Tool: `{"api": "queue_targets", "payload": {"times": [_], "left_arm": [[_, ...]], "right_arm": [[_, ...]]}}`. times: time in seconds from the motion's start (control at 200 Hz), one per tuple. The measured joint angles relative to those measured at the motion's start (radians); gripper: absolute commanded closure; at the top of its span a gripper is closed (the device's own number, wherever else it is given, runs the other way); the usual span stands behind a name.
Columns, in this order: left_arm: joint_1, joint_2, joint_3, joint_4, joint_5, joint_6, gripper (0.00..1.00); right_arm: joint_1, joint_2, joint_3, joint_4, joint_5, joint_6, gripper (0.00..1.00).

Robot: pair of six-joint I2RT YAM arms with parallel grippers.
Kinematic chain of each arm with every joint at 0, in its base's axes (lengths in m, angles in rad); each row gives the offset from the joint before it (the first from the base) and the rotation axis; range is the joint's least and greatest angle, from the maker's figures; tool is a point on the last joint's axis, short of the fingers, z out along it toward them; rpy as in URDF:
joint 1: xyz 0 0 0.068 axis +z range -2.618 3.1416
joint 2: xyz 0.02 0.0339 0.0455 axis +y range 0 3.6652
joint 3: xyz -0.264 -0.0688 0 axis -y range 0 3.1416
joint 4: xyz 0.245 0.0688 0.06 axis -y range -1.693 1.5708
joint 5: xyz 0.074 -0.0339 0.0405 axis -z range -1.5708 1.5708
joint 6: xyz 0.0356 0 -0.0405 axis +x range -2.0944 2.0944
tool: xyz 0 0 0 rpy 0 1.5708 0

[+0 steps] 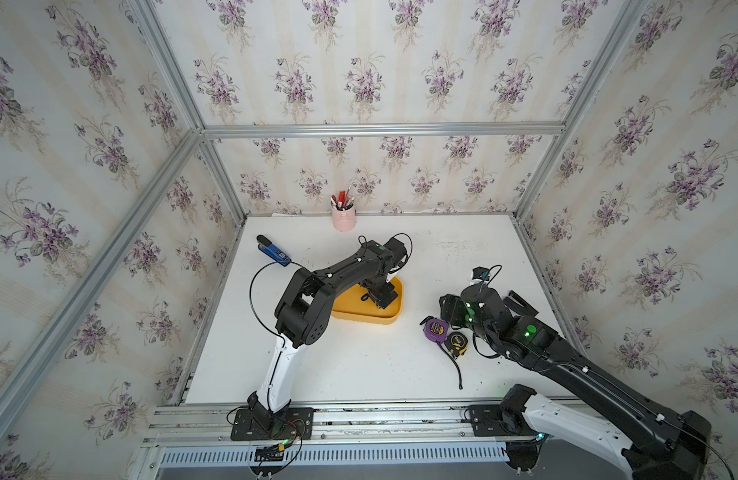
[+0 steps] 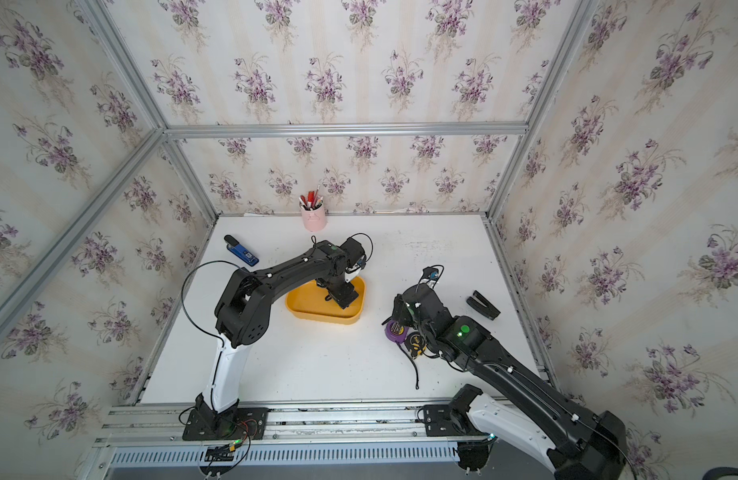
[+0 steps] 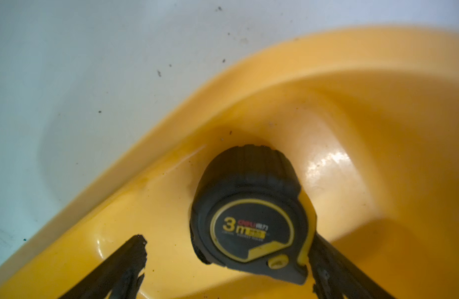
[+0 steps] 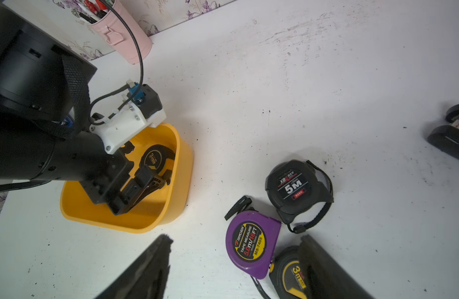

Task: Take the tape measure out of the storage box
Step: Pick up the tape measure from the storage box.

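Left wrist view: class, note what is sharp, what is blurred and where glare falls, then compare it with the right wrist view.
Left wrist view: the tape measure label is fairly sharp, the storage box rim beyond it blurred, a glare patch on the box floor. Right wrist view: the purple tape measure label is crisp, the near jaws soft.

The storage box [image 4: 182,181] is coloured yellow; inside it a black-and-yellow tape measure [image 3: 249,214] is seen. Beside the storage box, a purple tape measure [image 4: 251,243] and a black tape measure [image 4: 295,189] are shown. The wallpaper [image 1: 359,83] is patterned with, seemingly, violet sprigs.
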Motion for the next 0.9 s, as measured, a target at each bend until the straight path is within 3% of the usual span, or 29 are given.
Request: {"api": "queue_targets", "payload": {"times": [0.365, 0.724, 0.899], "left_arm": [[-0.001, 0.023, 0.016, 0.013, 0.089, 0.027, 0.0], [0.0, 0.058, 0.027, 0.025, 0.094, 0.033, 0.03], [0.001, 0.06, 0.028, 0.026, 0.09, 0.026, 0.34]], "right_arm": [[-0.001, 0.011, 0.004, 0.01, -0.003, -0.011, 0.19], [-0.002, 0.016, 0.006, 0.017, -0.003, -0.011, 0.19], [-0.002, 0.015, 0.003, 0.018, -0.003, -0.011, 0.19]]}}
